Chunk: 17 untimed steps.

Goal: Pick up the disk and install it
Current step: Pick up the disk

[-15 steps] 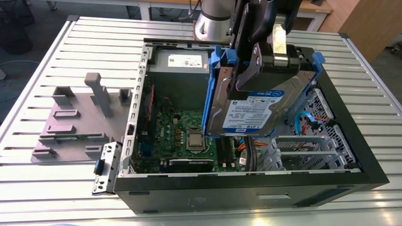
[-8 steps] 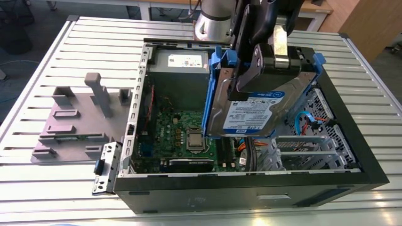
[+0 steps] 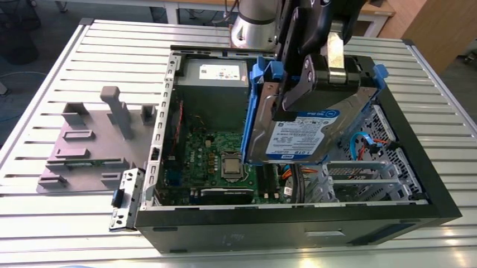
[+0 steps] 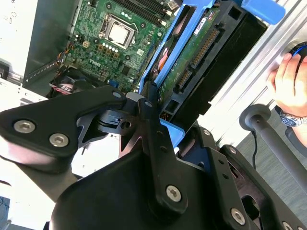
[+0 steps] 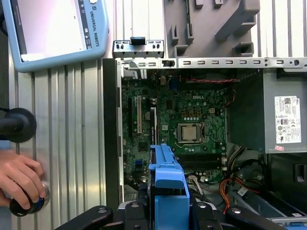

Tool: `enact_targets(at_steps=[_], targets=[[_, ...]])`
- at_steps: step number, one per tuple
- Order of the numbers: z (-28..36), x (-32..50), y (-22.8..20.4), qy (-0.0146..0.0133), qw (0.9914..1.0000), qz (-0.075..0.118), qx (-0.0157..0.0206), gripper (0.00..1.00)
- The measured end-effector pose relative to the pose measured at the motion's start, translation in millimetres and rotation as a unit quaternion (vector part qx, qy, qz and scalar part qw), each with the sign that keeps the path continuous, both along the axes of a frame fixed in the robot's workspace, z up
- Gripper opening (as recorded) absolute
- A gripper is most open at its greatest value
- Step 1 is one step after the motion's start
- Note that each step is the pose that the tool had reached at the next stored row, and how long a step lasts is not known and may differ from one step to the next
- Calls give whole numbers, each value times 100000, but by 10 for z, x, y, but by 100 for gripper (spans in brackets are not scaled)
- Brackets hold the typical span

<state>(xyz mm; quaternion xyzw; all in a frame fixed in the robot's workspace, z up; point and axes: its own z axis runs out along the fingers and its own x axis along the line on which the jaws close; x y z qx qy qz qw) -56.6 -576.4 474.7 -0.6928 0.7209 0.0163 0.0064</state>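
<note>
The tool [image 3: 320, 84] clamps the disk [image 3: 298, 137]; below it lies the open computer case [image 3: 298, 229]. The first wrist view adds a hand [image 5: 19, 175] at the slatted table [image 5: 72, 143].

The black gripper [image 3: 322, 84] clamps the flat silver rectangular disk [image 3: 302, 137], blue-railed with a blue-and-white label, tilted above the open black metal computer case [image 3: 298, 226]. Below the gripper lies the green motherboard [image 3: 216, 156], and the grey power-supply box [image 3: 216, 84] sits near it. Well away, toward the exterior view's left, 1 grey plastic fixture [image 3: 93, 139] rests on the slatted metal table [image 3: 75, 223].
</note>
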Motion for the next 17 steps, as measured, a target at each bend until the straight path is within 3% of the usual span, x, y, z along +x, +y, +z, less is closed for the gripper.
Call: enact_targets(at_steps=[13,14,15,17], targets=[[-12,81,-2,1,100000,-6,-1,36],[-30,159,-5,0,100000,-6,0,36],[-67,339,-40,0,100000,-4,-2,36],[-76,385,-47,0,100000,-4,0,36]])
